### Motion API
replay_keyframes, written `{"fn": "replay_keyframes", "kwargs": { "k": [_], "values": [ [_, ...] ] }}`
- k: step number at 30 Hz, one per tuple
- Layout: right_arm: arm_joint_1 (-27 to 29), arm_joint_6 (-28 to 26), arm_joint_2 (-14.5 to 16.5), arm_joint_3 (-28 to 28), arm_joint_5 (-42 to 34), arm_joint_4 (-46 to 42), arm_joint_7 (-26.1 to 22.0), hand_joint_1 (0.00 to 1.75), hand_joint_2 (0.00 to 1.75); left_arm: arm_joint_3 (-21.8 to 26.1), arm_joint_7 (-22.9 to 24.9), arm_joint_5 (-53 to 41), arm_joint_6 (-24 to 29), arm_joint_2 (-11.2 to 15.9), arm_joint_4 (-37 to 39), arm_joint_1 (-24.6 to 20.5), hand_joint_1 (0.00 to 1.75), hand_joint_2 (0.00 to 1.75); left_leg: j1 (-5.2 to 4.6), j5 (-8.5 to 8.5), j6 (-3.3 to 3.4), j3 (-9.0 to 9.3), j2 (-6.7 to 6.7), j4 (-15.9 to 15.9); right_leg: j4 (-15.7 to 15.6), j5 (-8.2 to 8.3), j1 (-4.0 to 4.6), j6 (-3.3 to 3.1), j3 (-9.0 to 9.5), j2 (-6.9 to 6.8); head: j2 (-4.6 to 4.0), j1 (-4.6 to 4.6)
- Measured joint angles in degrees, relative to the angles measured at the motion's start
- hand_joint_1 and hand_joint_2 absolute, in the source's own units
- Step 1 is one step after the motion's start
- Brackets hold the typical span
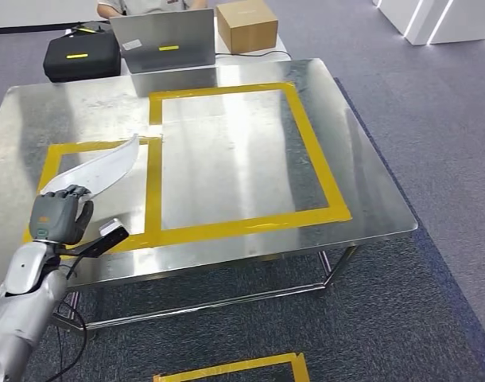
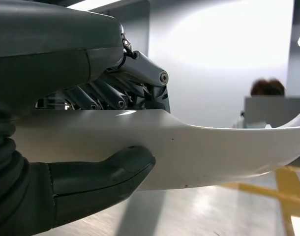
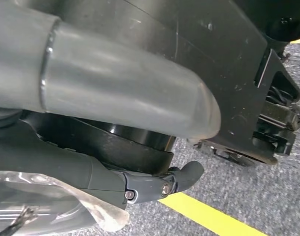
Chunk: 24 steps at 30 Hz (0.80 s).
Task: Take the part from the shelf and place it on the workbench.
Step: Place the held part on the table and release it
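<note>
Left hand [image 2: 85, 128] fingers [image 2: 104, 93] and thumb clamp the white part [image 2: 215, 152] between them.

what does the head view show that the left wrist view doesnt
Head view alone: the whole metal workbench with its large yellow tape rectangle, a cardboard box, a black case and the silver left arm.

Left wrist view alone: the thick thumb under the white part, darker fingers over it.

Both: the left hand holding the white curved part, a laptop with a person behind it, and yellow tape on the metal top.
</note>
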Motion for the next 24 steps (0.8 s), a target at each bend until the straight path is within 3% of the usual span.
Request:
{"fn": "replay_keyframes", "kwargs": {
  "k": [4,6,8,9,10,11,13,14,15,18,20,23,24],
  "values": [
    [-0.1,0.3,0.1,0.2,0.7,0.0,0.2,0.0,0.0,-3.8,2.6,-3.6,-1.9,-2.8,7.0,-5.8,1.75,1.75,0.01,-0.57,-0.95,-0.58,0.13,0.7,-1.0,-0.13,-0.21,-0.81,0.4,0.13,0.0,-0.04],
    [-0.1,0.3,0.1,0.3,0.9,0.0,0.4,0.0,0.0,-5.6,3.6,-5.0,-3.0,-4.2,9.5,-8.5,1.75,1.75,0.1,-3.07,-1.48,-2.61,0.14,5.3,-1.4,-0.1,-0.49,-1.32,0.77,-0.06,0.0,-0.13],
    [-0.2,0.3,0.1,0.4,1.1,0.0,0.5,0.0,0.0,-7.0,4.3,-5.7,-3.8,-5.2,11.4,-10.2,1.75,1.75,0.19,-5.89,-1.86,-6.08,0.15,12.7,-1.3,-0.26,-0.48,-1.62,0.91,0.05,0.0,-0.2],
    [-0.2,0.3,0.1,0.4,1.1,0.0,0.5,0.0,0.0,-7.5,4.4,-5.9,-3.9,-5.5,12.1,-10.6,1.75,1.75,0.22,-6.27,-1.96,-7.33,0.14,15.0,-1.3,-0.35,-0.49,-1.66,1.0,0.21,0.0,-0.21],
    [-0.1,0.3,0.1,0.4,1.2,0.0,0.5,0.0,0.0,-7.9,4.5,-5.9,-3.8,-5.8,12.6,-10.9,1.75,1.75,0.24,-5.53,-1.97,-7.74,0.15,15.3,-1.2,-0.46,-0.49,-1.64,1.11,0.36,0.0,-0.21],
    [-0.2,0.3,0.1,0.4,1.2,0.0,0.5,0.0,0.0,-8.2,4.5,-5.9,-3.5,-6.2,13.0,-11.2,1.75,1.75,0.26,-3.68,-1.91,-7.1,0.15,13.3,-1.1,-0.63,-0.5,-1.55,1.28,0.48,0.0,-0.21],
    [-0.2,0.3,0.1,0.4,1.2,0.0,0.5,0.0,0.0,-8.7,4.5,-5.9,-2.5,-6.7,13.4,-11.7,1.75,1.75,0.19,0.49,-1.66,-4.28,0.17,6.2,-0.9,-1.06,-0.41,-1.22,1.58,0.55,0.0,-0.2],
    [-0.1,0.3,0.1,0.4,1.3,0.0,0.5,0.0,0.0,-9.0,4.5,-5.8,-1.9,-7.0,13.6,-11.9,1.75,1.75,0.08,1.54,-1.46,-3.01,0.15,3.1,-0.7,-1.23,-0.33,-0.98,1.58,0.57,0.0,-0.2],
    [-0.1,0.3,0.1,0.4,1.3,0.0,0.5,0.0,0.0,-9.2,4.4,-5.8,-1.4,-7.2,13.8,-12.1,1.75,1.75,-0.06,1.75,-1.24,-2.35,0.12,1.4,-0.6,-1.3,-0.26,-0.72,1.48,0.56,0.01,-0.19],
    [-0.2,0.3,0.1,0.4,1.2,0.0,0.6,0.0,0.0,-9.6,4.5,-5.7,-0.9,-7.7,14.3,-12.2,1.75,1.75,-0.1,1.37,-0.33,-2.0,0.06,0.5,-0.7,-1.42,-0.25,0.15,1.18,0.51,0.01,-0.21],
    [-0.2,0.3,0.1,0.4,1.2,0.0,0.6,0.0,0.0,-9.6,4.9,-5.7,-0.4,-7.9,14.4,-12.4,1.75,1.75,0.19,1.56,0.39,-1.67,0.08,0.1,1.2,-2.89,-0.24,0.71,0.16,0.44,0.01,0.09],
    [-0.3,0.3,0.1,0.3,1.0,-0.1,0.6,0.0,0.0,-9.7,5.3,-5.5,0.2,-8.1,14.6,-12.3,1.75,1.75,0.22,1.54,0.88,-1.52,0.11,-0.1,11.5,-7.36,-0.31,1.24,-4.88,0.38,0.01,0.74],
    [-0.4,0.3,0.0,0.3,1.0,-0.1,0.6,0.0,0.0,-9.7,5.5,-5.5,0.2,-8.1,14.6,-12.2,1.75,1.75,0.18,1.51,0.92,-1.51,0.11,-0.1,14.3,-7.98,-0.31,1.34,-6.39,0.39,0.01,0.8]
  ]
}}
